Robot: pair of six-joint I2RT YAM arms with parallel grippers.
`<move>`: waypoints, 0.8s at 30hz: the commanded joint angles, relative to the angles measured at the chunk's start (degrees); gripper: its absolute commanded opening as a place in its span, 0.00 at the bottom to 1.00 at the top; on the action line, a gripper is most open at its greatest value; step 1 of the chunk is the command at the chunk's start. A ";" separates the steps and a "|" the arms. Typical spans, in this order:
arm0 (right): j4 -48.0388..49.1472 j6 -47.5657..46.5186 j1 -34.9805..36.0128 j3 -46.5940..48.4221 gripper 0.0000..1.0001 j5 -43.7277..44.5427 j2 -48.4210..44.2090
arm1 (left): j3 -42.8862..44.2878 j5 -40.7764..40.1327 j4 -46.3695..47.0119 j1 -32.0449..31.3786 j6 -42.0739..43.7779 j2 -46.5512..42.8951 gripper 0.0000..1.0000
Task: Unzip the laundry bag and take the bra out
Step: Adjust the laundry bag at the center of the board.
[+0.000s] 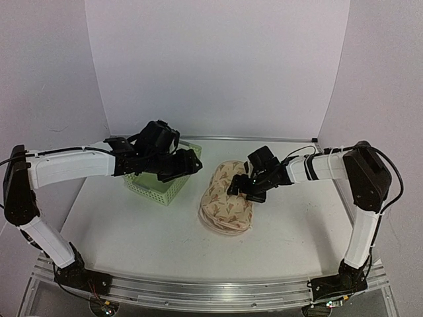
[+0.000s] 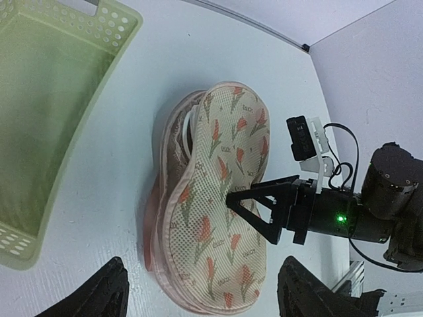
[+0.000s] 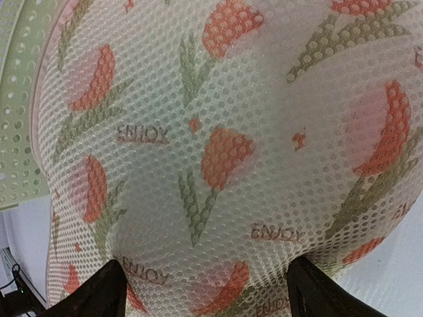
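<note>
The laundry bag [image 1: 223, 200] lies flat in the middle of the table, beige mesh with red and green tulip motifs. In the left wrist view [image 2: 221, 191] its top layer stands slightly lifted along the left edge, with a pink layer showing beneath; the bra itself cannot be made out. My right gripper [image 1: 239, 189] is open, its fingers spread over the bag's top [image 3: 218, 132] and resting on or just above it. It also shows in the left wrist view [image 2: 246, 203]. My left gripper [image 1: 184, 165] is open and empty, hovering over the basket's right end, above and left of the bag.
A light green slotted basket [image 1: 153, 189] stands just left of the bag, empty as far as the left wrist view shows [image 2: 125, 39]; its edge shows in the right wrist view [image 3: 16, 99]. White walls close the back and sides.
</note>
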 commanded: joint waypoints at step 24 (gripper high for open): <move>-5.05 -4.79 0.25 -2.61 0.87 -3.48 -18.88 | 14.10 23.48 -5.26 5.68 7.20 19.29 0.67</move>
